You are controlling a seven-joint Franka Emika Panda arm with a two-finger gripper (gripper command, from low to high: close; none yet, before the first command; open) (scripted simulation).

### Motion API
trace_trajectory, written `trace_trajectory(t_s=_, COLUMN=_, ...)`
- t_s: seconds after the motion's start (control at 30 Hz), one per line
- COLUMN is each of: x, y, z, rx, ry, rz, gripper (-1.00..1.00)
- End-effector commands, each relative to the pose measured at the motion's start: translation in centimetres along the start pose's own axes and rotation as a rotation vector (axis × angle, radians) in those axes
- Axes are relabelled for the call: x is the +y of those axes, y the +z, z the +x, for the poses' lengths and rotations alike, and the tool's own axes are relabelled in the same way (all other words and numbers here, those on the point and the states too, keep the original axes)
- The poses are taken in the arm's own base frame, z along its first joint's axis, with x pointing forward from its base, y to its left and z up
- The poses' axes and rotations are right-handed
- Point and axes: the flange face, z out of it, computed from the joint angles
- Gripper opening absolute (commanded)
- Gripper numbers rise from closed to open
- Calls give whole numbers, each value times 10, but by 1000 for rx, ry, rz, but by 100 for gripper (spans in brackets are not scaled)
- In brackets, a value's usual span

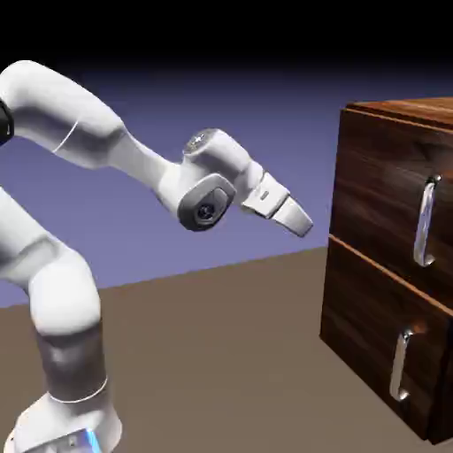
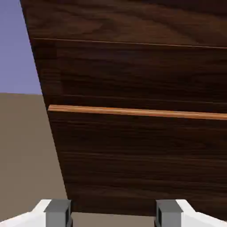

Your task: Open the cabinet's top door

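My white two-finger pincer (image 1: 301, 221) is open and empty, with the tall dark wood top door (image 1: 389, 190) ahead of it but apart, so I might grab the long upper silver handle instead of the short lower silver handle.

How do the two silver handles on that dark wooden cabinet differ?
The upper silver bar handle is longer and sits on the taller top door; the lower silver bar handle is shorter and sits on the shorter bottom panel. Both are vertical, shiny, and near the fronts' right side.
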Motion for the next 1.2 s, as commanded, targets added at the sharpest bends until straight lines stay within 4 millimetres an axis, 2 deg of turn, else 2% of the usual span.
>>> trace_trajectory(t_s=0.0, x=-5, y=-6, z=4, rx=15, ry=-57, rz=15, gripper=0)
trace_trajectory(t_s=0.3, x=-38, y=-63, z=41, rx=182, ry=-548, rz=111, gripper=0)
trace_trajectory(t_s=0.57, x=-44, y=-110, z=71, rx=362, ry=-950, rz=128, gripper=0)
trace_trajectory(t_s=0.87, x=-27, y=-145, z=104, rx=568, ry=-1361, rz=61, gripper=0)
trace_trajectory(t_s=1.17, x=10, y=-152, z=135, rx=740, ry=-1733, rz=-92, gripper=0)
